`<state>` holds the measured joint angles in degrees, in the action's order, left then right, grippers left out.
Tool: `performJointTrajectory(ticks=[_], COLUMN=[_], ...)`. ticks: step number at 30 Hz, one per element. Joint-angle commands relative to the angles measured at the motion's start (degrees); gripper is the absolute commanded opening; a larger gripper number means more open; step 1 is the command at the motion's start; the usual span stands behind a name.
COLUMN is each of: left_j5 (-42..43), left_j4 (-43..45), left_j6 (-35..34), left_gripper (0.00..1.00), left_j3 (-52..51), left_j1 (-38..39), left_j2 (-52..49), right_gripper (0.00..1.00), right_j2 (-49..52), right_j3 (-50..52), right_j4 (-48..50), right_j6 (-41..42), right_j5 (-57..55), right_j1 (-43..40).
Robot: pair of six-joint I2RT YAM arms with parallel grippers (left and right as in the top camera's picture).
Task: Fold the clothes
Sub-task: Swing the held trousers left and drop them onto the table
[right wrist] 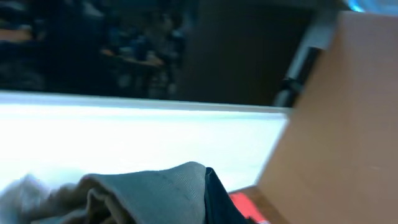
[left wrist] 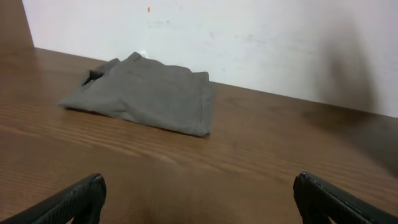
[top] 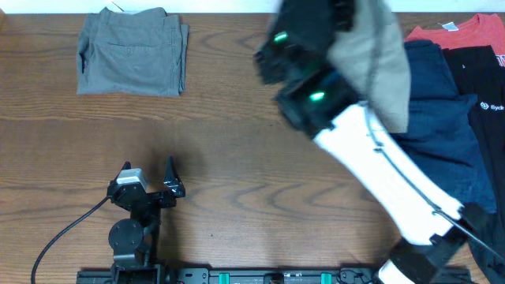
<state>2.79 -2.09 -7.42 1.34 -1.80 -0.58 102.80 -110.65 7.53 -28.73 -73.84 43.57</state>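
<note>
My right arm (top: 379,166) reaches up high over the table's back right. Its gripper (top: 347,20) is shut on pale khaki-beige trousers (top: 384,71), which hang down bunched beside the wrist. In the right wrist view the same fabric (right wrist: 143,193) fills the bottom of the picture, pressed against a dark edge. Grey-olive trousers (top: 132,51) lie folded at the back left, and they also show ahead in the left wrist view (left wrist: 146,93). Low at the front left, my left gripper (top: 148,169) stands open and empty, its fingers wide apart (left wrist: 199,199).
A pile of clothes lies at the right edge: a navy garment (top: 442,110), a red one (top: 458,35) and a black one (top: 489,87). A white wall (left wrist: 249,37) runs along the table's far edge.
</note>
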Motion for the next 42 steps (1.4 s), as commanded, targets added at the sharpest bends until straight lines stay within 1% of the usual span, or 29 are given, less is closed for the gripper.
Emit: performJointTrajectory(ticks=[1, 4, 8, 13, 14, 16, 18, 20, 23, 25, 28, 32, 33, 34, 36, 39, 40, 42], left_j5=[-0.9, -0.9, -0.9, -0.9, -0.9, -0.9, -0.9, -0.9, -0.9, -0.9, -0.9, -0.9, -0.9, -0.9, -0.9, -0.9, -0.9, -0.9], left_j4=[-1.7, -1.7, -1.7, -1.7, -1.7, -1.7, -1.7, -1.7, -1.7, -1.7, -1.7, -1.7, -1.7, -1.7, -1.7, -1.7, -1.7, -1.7], left_j6=[0.8, 0.8, 0.8, 0.8, 0.8, 0.8, 0.8, 0.8, 0.8, 0.8, 0.8, 0.8, 0.8, 0.8, 0.8, 0.8, 0.8, 0.8], left_gripper=[0.98, 0.98, 0.98, 0.98, 0.98, 0.98, 0.98, 0.98, 0.98, 0.98, 0.98, 0.98, 0.98, 0.98, 0.98, 0.98, 0.98, 0.98], left_j3=[-1.1, -1.1, -1.1, -1.1, -1.1, -1.1, -1.1, -1.1, -1.1, -1.1, -1.1, -1.1, -1.1, -1.1, -1.1, -1.1, -1.1, -1.1], left_j1=[0.1, 0.1, 0.1, 0.1, 0.1, 0.1, 0.1, 0.1, 0.1, 0.1, 0.1, 0.1, 0.1, 0.1, 0.1, 0.1, 0.1, 0.1], left_j2=[0.3, 0.3, 0.3, 0.3, 0.3, 0.3, 0.3, 0.3, 0.3, 0.3, 0.3, 0.3, 0.3, 0.3, 0.3, 0.3, 0.3, 0.3], right_gripper=[0.04, 0.04, 0.03, 0.03, 0.03, 0.03, 0.04, 0.04, 0.05, 0.02, 0.01, 0.02, 0.08, 0.38, 0.81, 0.89, 0.93, 0.95], right_j2=[-0.2, -0.3, -0.3, -0.3, -0.3, -0.1, -0.1, 0.0, 0.0, 0.0, 0.0, 0.0, 0.0, 0.0, 0.0, 0.0, 0.0, 0.0], right_j3=[-0.7, -1.8, -5.7, -8.6, -8.6, -8.6, -8.6, -8.6, -8.6, -8.6, -8.6, -8.6, -8.6, -8.6, -8.6, -8.5, -8.5, -8.5], right_j4=[2.7, 5.0, 4.8, 2.2, 0.1, -5.8, -15.8, -27.5, -41.7, -50.2, -58.2, -64.8, -65.8, -67.1, -69.0, -71.1, -71.3, -71.4], right_j6=[1.0, 0.7, -0.1, -0.6, 0.7, 5.6, 13.9, 24.1, 36.3, 42.9, 47.1, 47.0, 46.4, 45.9, 44.6, 44.3, 44.4, 44.4], right_j5=[0.8, 0.7, 0.7, 0.7, 0.7, 0.8, 2.1, 6.2, 13.6, 17.0, 18.4, 19.4, 21.7, 25.9, 33.9, 41.7, 42.6, 43.3], right_j1=[3.3, 4.0, 4.2, 4.3, 4.2, 4.0, 3.3, 1.6, -2.8, -7.4, -14.6, -24.2, -26.2, -28.2, -31.1, -34.6, -35.4, -37.0])
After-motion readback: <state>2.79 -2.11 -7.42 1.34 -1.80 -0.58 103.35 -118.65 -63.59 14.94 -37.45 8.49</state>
